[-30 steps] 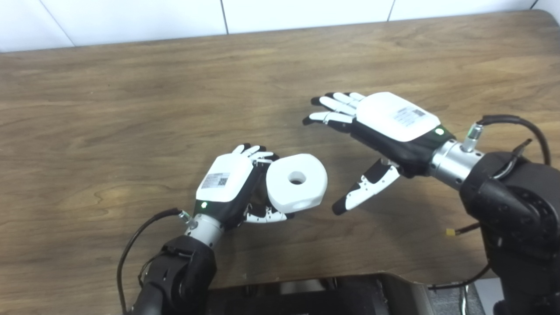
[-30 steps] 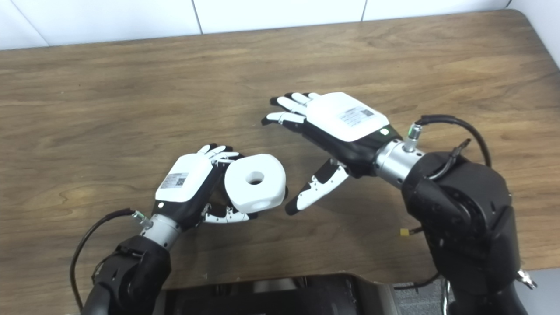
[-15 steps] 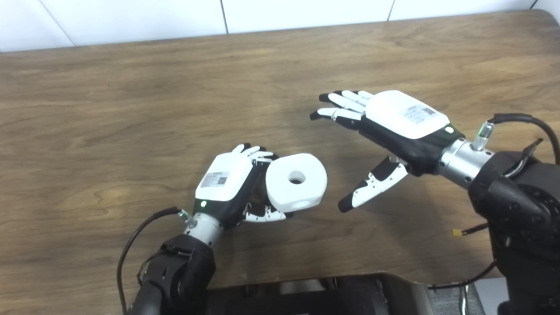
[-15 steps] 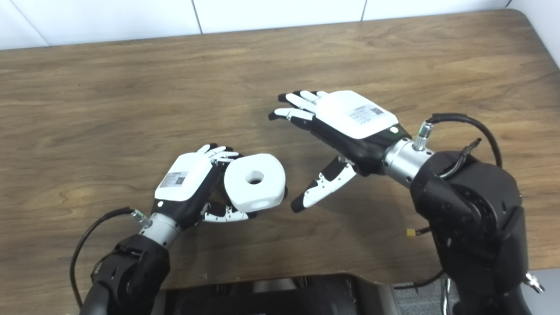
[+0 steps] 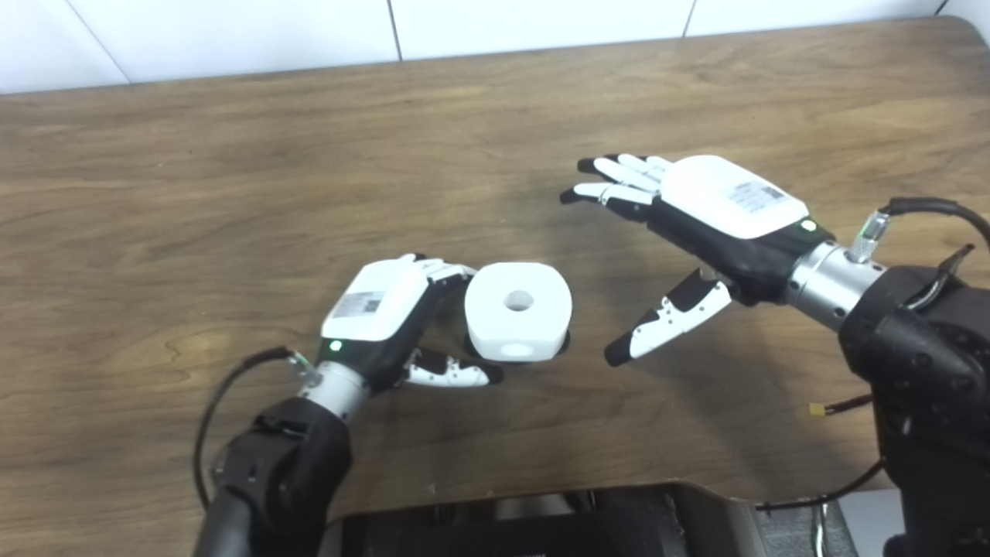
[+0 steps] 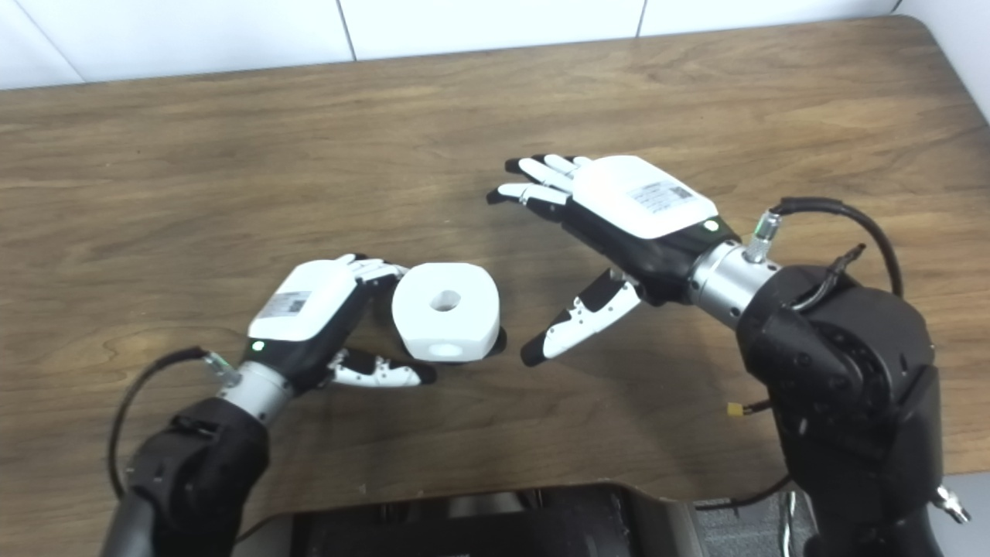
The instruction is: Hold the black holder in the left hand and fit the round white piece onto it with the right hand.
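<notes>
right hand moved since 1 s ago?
Yes. The right hand has drifted right, away from the round white piece, judged against the table grain; open, empty.

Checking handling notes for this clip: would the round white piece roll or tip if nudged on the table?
The chunky round white plastic piece lies flat, hole up, so it would probably slide rather than roll. It looks rigid and smooth, perhaps slippery. The black holder barely shows beneath it, so it might rock.

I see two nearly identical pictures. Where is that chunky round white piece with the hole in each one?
Left eye view: the round white piece sits just right of centre, beside the left hand.
Right eye view: the same piece appears further left, still below mid-height.
Shared landmark: the open right hand, up and to its right in both.
</notes>
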Controlling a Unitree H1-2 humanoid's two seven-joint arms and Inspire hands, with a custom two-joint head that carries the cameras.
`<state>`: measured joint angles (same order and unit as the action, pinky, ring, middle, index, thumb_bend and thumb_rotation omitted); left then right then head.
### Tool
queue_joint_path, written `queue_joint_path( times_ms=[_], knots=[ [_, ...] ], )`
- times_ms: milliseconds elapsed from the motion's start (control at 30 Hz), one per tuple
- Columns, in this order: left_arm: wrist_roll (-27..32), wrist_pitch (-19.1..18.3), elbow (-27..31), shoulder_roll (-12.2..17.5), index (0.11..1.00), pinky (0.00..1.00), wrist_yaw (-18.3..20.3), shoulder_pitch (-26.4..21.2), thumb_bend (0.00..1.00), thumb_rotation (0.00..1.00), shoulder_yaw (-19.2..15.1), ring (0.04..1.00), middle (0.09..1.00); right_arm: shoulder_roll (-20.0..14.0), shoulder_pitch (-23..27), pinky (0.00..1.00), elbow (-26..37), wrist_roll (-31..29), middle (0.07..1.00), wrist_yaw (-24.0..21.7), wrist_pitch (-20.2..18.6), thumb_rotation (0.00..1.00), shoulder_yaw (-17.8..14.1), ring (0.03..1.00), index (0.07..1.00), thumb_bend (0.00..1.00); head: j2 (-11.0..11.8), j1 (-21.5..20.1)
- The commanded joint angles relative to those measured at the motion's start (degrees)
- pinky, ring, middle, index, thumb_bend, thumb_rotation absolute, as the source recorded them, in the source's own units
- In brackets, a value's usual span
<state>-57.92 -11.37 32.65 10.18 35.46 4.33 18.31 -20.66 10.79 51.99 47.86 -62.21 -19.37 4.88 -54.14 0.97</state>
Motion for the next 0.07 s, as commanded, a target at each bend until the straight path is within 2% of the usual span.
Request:
queue_joint_path(
  times_ms=[0,33],
  knots=[
    [0.06,-1.15,3.23,0.80,0.779,0.92,2.59,-0.62,0.94,0.35,-0.73,0.873,0.826,-0.89,1.15,1.00,0.62,-0.77,0.983,2.05,-0.09,0.54,-0.99,1.000,0.897,1.00,-0.23,0.14],
    [0.02,-1.47,3.85,1.04,0.781,0.92,3.43,-0.51,0.95,0.34,-0.98,0.873,0.826,-1.00,1.26,1.00,0.57,-0.79,0.983,2.08,-0.11,0.54,-1.01,1.000,0.897,1.00,-0.26,0.17]
  ],
)
